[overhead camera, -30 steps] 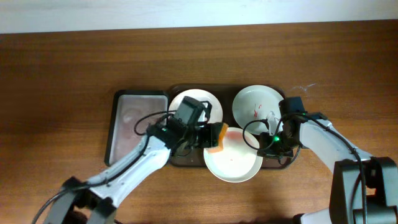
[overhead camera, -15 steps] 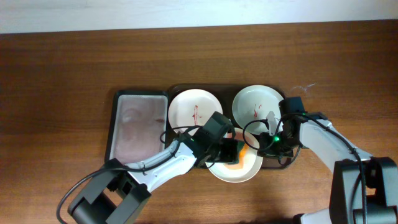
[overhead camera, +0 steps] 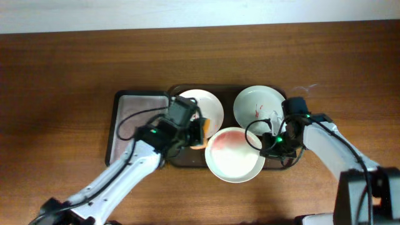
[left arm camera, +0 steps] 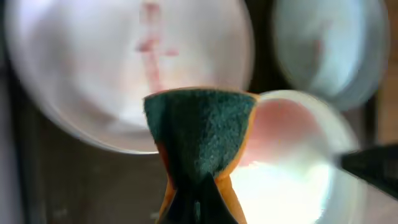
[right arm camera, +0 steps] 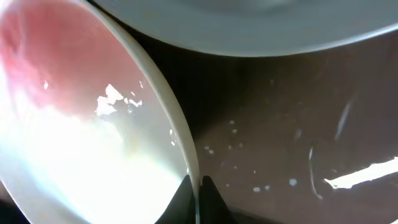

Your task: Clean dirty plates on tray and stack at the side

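Observation:
Three white plates lie on the dark brown tray (overhead camera: 232, 91). The back left plate (overhead camera: 209, 107) and the back right plate (overhead camera: 253, 105) carry red sauce squiggles. The front plate (overhead camera: 234, 156) has a pink smear and overhangs the tray's front rim. My left gripper (overhead camera: 195, 132) is shut on an orange sponge with a green face (left arm camera: 199, 130), held between the back left plate (left arm camera: 93, 68) and the front plate (left arm camera: 292, 155). My right gripper (overhead camera: 267, 145) is shut on the front plate's right rim (right arm camera: 183, 149).
A smaller black-rimmed tray (overhead camera: 134, 119) with a pinkish-grey inside sits left of the brown tray. Brown wooden table (overhead camera: 62, 75) lies all around. The brown tray floor (right arm camera: 280, 130) shows crumbs and wet streaks.
My left gripper has pulled the sponge back left, off the front plate, to the left plate's edge. The front plate now shows a pink smear. The right arm has just begun to move.

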`<action>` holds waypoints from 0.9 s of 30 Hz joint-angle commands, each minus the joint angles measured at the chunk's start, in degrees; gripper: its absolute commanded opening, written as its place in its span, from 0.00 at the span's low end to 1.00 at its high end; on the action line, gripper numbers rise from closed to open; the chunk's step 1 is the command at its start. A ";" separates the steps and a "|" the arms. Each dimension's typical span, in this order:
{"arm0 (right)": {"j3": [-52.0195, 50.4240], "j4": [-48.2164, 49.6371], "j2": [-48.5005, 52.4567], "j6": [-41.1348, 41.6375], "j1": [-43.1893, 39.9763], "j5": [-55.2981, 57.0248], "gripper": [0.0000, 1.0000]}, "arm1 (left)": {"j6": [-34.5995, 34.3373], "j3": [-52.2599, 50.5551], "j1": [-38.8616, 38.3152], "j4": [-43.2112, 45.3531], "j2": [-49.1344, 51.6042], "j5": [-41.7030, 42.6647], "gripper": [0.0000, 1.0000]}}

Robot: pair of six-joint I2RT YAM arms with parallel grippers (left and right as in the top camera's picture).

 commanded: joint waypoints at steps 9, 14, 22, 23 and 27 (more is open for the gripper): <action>7.93 -0.83 -13.90 2.01 1.84 22.43 0.04 | 18.71 -0.52 23.98 -6.01 -0.66 -5.75 0.00; 11.41 -0.85 -14.08 5.66 12.66 44.19 0.04 | 26.36 -0.70 26.80 -4.74 0.63 -5.95 0.00; 11.41 2.47 -14.05 6.88 37.68 82.84 0.04 | 28.89 -0.70 26.80 -3.41 8.37 -5.97 0.00; 11.41 2.64 -14.05 6.88 38.82 84.28 0.04 | 28.89 -0.70 26.80 -3.21 8.35 -5.97 0.00; 11.41 3.76 -14.05 6.91 39.95 85.90 0.04 | 28.89 -0.70 26.80 -3.21 8.35 -5.95 0.00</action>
